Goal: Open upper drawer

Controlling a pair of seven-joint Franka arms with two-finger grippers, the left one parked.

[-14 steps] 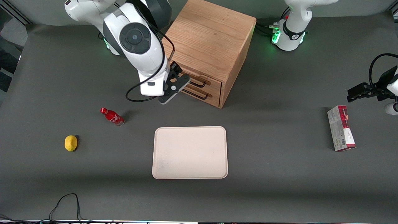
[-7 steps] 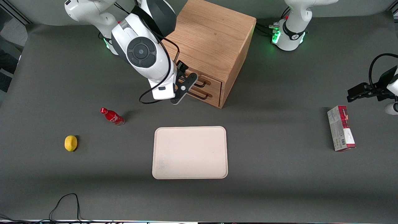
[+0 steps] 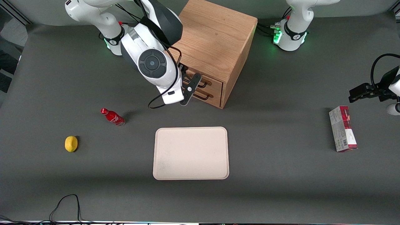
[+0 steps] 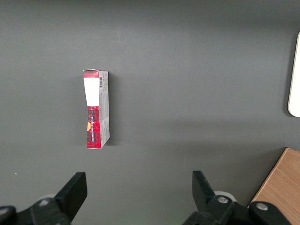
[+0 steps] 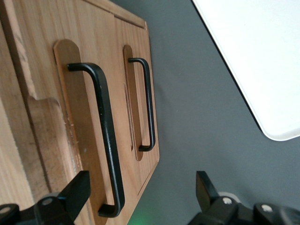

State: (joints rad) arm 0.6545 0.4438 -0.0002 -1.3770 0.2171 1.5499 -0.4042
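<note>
The gripper (image 5: pixel 140 199) hangs in front of the cabinet (image 3: pixel 215 40), jaws spread wide and apart from the upper drawer's (image 5: pixel 65 154) handle (image 5: pixel 105 136), lined up to close on it.

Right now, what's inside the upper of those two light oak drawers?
Its contents cannot be seen: the upper light oak drawer sits closed in the oak cabinet. The open gripper is in front of its black wire handle.

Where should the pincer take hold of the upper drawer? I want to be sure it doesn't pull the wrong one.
On the upper drawer, grip the black wire handle at mid-bar, coming straight at the cabinet front. The bar stands proud of its recess, leaving room for a finger on each side. The pincer is open in front of it; the lower handle sits closer to the table.
</note>
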